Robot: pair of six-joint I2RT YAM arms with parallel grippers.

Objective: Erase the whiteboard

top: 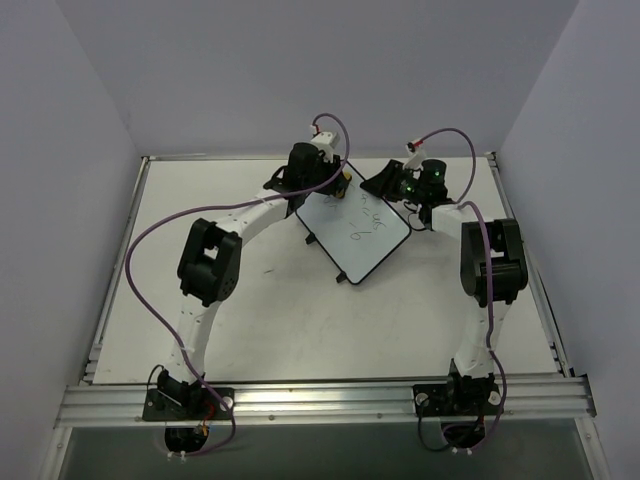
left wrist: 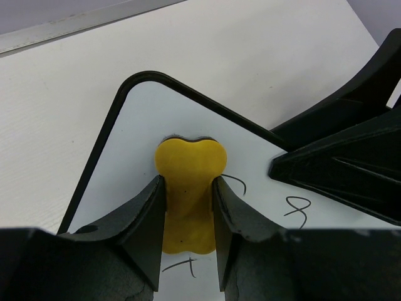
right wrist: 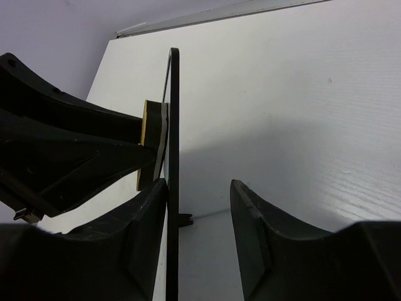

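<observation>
Top external view is showing the whiteboard lying turned cornerwise on the counter, nearer the far edge than the near one and about midway between the left and right edges. Dark scribbles are showing across its face.

The left gripper is clamping a yellow eraser between its fingers and pressing it on the board's far corner. The marks are lying beside and nearer than the eraser, so the wiping is judged to be only starting.

The right gripper is straddling the board's far-right edge with its fingers spread. One finger is sitting against the thin black frame and the other is standing apart from it, so it is not pinching the board. Whether it is steadying the board at all cannot be told.

To do this step well, the eraser should be kept flat and drawn in overlapping strokes toward the near corner. Pressure should be even, and the right gripper should be bracing the frame so the board is not sliding on its feet.

The left arm is reaching from the near-left corner, its elbow bowing out toward the left edge and its wrist tipping down over the board. The right arm is rising from the near-right corner, with its wrist turning inward toward the board.
</observation>
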